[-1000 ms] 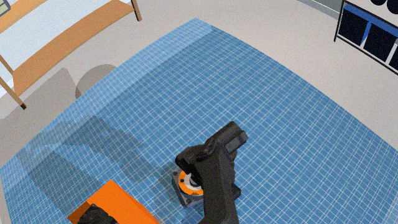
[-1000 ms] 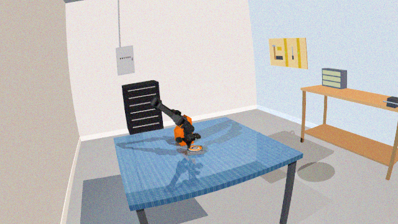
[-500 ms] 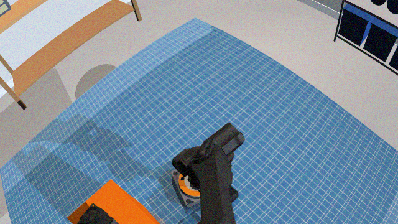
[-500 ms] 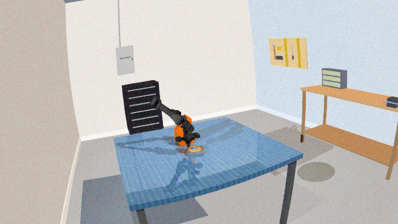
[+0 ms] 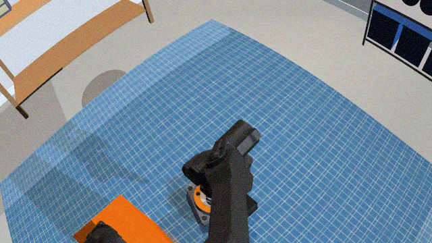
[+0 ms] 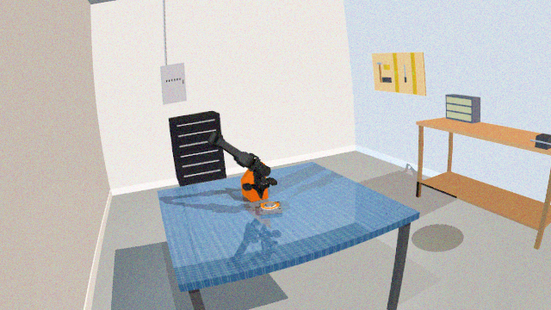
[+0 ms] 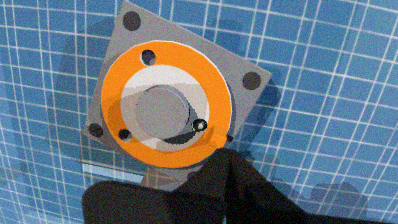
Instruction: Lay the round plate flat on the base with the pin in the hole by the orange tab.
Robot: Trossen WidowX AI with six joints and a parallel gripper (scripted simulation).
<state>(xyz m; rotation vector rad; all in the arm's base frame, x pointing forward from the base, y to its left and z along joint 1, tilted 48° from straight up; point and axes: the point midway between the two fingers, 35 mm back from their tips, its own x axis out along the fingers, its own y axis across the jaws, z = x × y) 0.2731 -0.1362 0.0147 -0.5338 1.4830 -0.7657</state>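
Observation:
The round plate (image 5: 202, 203) (image 6: 269, 206) (image 7: 112, 95), with an orange ring and pale centre, sits around the grey post (image 7: 161, 111) on the grey square base (image 7: 250, 102). The wrist view shows several holes in the plate; one hole (image 7: 200, 125), right of the post, has a bright spot inside. An orange-brown patch (image 7: 157, 176) shows below the plate's lower edge; I cannot tell if it is the tab. Any slight tilt of the plate is unclear. My gripper (image 6: 261, 196) (image 7: 225, 155) is shut and empty, its tips over or beside the plate's lower right edge; contact cannot be told.
The arm (image 5: 229, 196) covers the right part of the plate and base in the top view. The orange block (image 5: 125, 216) (image 6: 249, 189) stands at the arm's foot, close to the base. All stand on the blue gridded table (image 5: 270, 101) (image 6: 310, 224).

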